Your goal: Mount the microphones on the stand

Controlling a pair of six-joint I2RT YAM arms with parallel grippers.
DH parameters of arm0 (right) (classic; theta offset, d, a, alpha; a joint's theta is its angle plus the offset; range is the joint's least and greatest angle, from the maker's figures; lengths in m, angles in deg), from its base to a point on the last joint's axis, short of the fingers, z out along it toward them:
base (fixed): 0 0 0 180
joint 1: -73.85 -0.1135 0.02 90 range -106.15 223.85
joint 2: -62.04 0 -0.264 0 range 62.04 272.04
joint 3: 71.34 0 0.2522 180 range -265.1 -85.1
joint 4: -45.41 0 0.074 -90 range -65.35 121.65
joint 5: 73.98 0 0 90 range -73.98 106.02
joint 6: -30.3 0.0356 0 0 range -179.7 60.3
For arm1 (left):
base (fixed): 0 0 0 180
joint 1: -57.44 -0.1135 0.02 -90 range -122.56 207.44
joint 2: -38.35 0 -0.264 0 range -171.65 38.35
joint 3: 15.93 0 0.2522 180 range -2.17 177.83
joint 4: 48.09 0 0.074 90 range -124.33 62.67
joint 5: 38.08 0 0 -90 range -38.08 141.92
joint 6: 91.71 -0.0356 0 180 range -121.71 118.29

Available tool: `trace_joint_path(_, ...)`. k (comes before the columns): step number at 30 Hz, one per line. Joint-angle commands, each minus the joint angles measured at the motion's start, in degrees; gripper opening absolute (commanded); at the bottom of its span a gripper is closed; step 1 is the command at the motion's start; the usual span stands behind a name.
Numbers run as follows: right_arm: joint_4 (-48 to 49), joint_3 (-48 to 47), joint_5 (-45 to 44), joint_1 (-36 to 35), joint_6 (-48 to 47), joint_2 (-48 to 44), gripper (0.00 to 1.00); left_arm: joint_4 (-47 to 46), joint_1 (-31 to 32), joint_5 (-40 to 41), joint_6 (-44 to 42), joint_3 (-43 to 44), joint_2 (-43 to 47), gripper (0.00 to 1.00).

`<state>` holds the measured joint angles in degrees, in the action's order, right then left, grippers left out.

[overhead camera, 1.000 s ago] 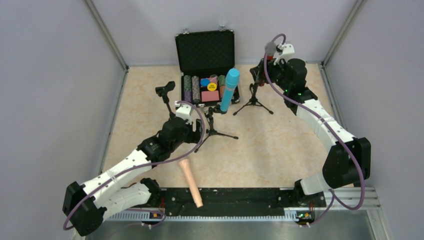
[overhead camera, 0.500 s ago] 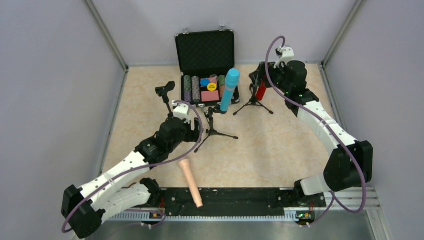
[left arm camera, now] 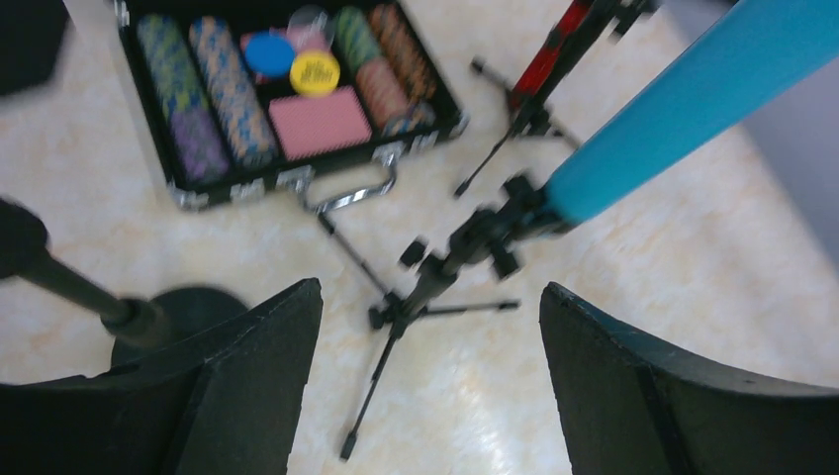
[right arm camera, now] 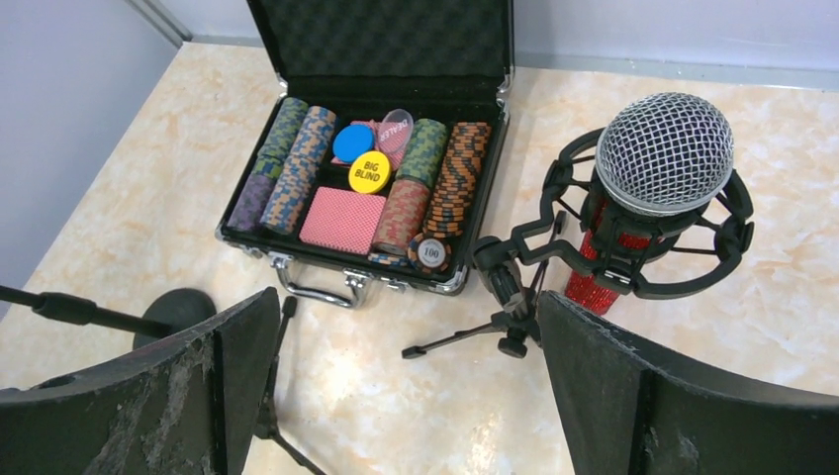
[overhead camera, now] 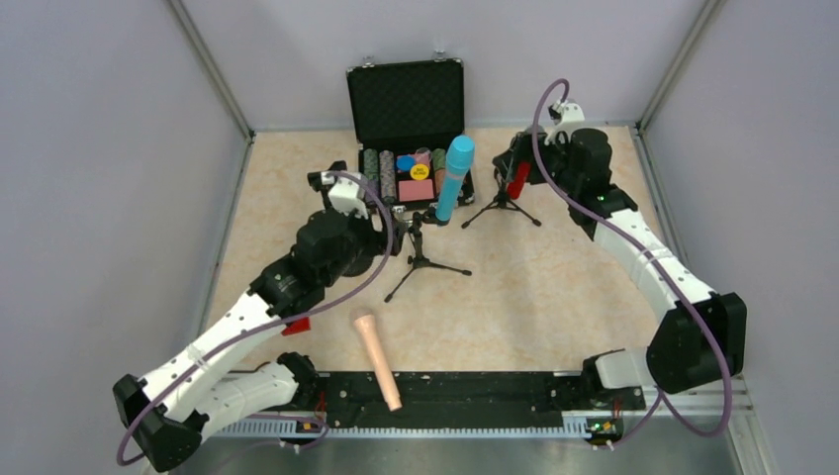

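Note:
The light blue microphone (overhead camera: 453, 178) stands tilted in the middle tripod stand (overhead camera: 423, 259); the left wrist view shows it too (left arm camera: 693, 99). The glittery red microphone (overhead camera: 515, 180) with its silver mesh head (right arm camera: 665, 150) sits in the shock mount of the right tripod stand (overhead camera: 502, 206). The peach-beige microphone (overhead camera: 378, 358) lies on the table near the front rail. A round-base stand (overhead camera: 326, 183) stands at the left, partly hidden by my left arm. My left gripper (overhead camera: 381, 237) is open and empty, above and left of the middle tripod (left arm camera: 416, 297). My right gripper (overhead camera: 529, 160) is open and empty, just right of the red microphone (right arm camera: 599, 282).
An open black case of poker chips (overhead camera: 411, 168) stands at the back centre, also in both wrist views (left arm camera: 297, 119) (right arm camera: 366, 188). A small flat red block (overhead camera: 295, 325) lies under my left forearm. Grey walls close three sides.
The red microphone went from my right gripper into the right stand's mount, and that gripper drew back a little. My left arm rose and swung toward the back left, uncovering the red block.

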<state>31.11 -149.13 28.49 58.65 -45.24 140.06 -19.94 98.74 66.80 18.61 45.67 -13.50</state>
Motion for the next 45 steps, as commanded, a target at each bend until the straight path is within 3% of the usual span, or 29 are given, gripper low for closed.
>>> trace_joint_path(1,-1.15,-0.17,2.55,0.14,1.92,-3.95,0.99,-2.70,-0.01,-1.26,3.47,12.09,1.43,0.85)
trace_joint_path(7,-5.86,0.46,4.90,0.15,3.88,-8.46,0.99,2.90,-0.03,-2.31,10.20,31.33,-2.77,0.84)
trace_joint_path(11,-8.22,2.59,7.55,0.11,5.44,-11.22,0.99,5.72,0.00,-3.86,17.61,36.87,-5.30,0.84)
trace_joint_path(19,-4.78,15.14,9.77,0.11,8.19,-20.18,0.99,3.65,-0.05,-3.40,24.49,30.41,-3.77,0.83)
trace_joint_path(25,-3.78,22.10,9.82,0.07,8.79,-25.39,0.99,-0.55,-0.07,-4.30,24.83,22.57,0.77,0.82)
trace_joint_path(30,-3.27,25.26,9.99,0.12,8.73,-27.97,0.99,-1.12,-0.01,-6.00,24.35,21.63,1.97,0.82)
trace_joint_path(39,-1.63,27.59,10.74,0.10,9.33,-27.65,0.99,-1.30,-0.03,-11.89,24.98,21.56,0.29,0.81)
trace_joint_path(45,0.07,27.81,10.56,0.11,9.69,-25.26,0.99,-2.86,-0.02,-6.94,20.24,15.06,1.85,0.84)
